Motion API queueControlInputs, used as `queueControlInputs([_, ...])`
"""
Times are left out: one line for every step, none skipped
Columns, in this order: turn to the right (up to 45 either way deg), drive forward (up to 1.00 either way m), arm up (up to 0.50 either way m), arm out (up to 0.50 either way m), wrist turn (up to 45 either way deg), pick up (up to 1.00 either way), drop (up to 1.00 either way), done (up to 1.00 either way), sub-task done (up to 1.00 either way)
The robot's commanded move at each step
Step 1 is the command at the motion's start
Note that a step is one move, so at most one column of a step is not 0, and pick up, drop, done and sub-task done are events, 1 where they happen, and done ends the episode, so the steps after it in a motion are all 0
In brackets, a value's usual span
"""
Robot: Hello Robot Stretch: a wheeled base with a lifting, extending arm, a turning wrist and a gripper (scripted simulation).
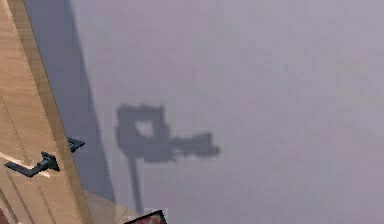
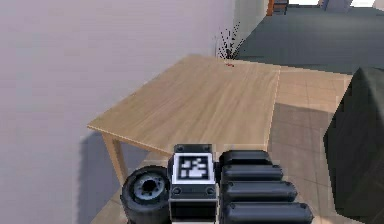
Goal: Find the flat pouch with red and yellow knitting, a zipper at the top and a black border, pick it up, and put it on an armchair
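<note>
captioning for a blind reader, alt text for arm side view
A light wooden table stands beside a pale wall, a dark twiggy plant at its far corner. The robot's black arm with a white square marker shows at the bottom, a dark bulky shape at right.

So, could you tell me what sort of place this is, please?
Likely a room in a home: a wooden table beside a plain wall, a wooden door with a black handle, and a twiggy plant.
</note>
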Motion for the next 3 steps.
queueControlInputs([-45.0, 0.0, 0.0, 0.0, 0.0, 0.0, 0.0, 0.0, 0.0])
queueControlInputs([-18.0, 0.0, 0.0, 0.0, 0.0, 0.0, 0.0, 0.0, 0.0])
queueControlInputs([0.0, 0.7, 0.0, 0.0, 0.0, 0.0, 0.0, 0.0, 0.0])
